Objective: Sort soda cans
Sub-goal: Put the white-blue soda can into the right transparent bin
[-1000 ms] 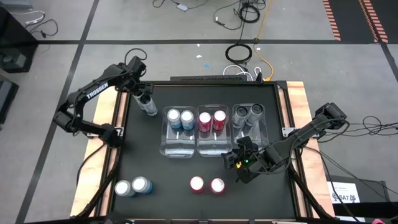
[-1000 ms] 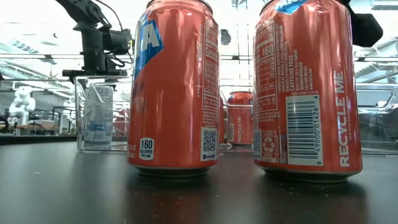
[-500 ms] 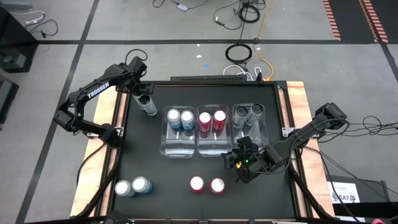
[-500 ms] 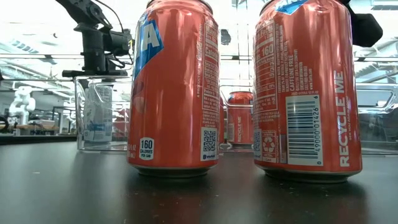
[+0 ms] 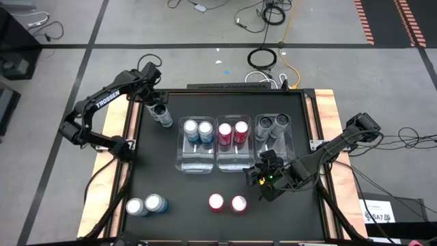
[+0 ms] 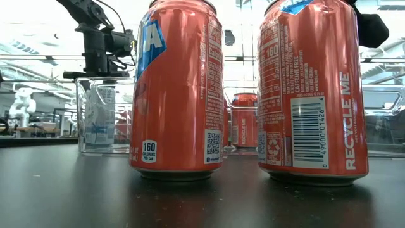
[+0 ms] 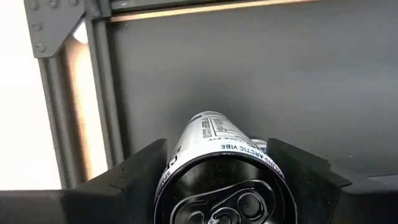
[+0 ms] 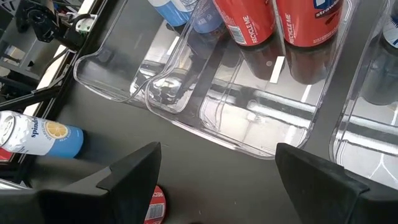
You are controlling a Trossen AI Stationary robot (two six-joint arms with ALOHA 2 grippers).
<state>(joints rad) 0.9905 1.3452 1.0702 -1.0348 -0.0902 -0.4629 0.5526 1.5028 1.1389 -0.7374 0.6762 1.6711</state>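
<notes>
The left gripper is at the far left corner of the worktop, its two dark fingers closed against the sides of a white soda can with a black top that stands upright on the black surface just left of the bins. The right gripper hovers over the worktop near the right middle, just in front of the bins, its fingers spread wide with nothing between them. Three clear plastic bins stand side by side across the middle: the left bin holds two light blue cans at its far end, the middle bin holds two red cans at its far end, and the right bin holds two white cans with black tops at its far end. Near the front edge, two more light blue cans stand together toward the left corner, and two red cans stand side by side near the middle, close up in the low view. I count at least eleven cans on the worktop.
</notes>
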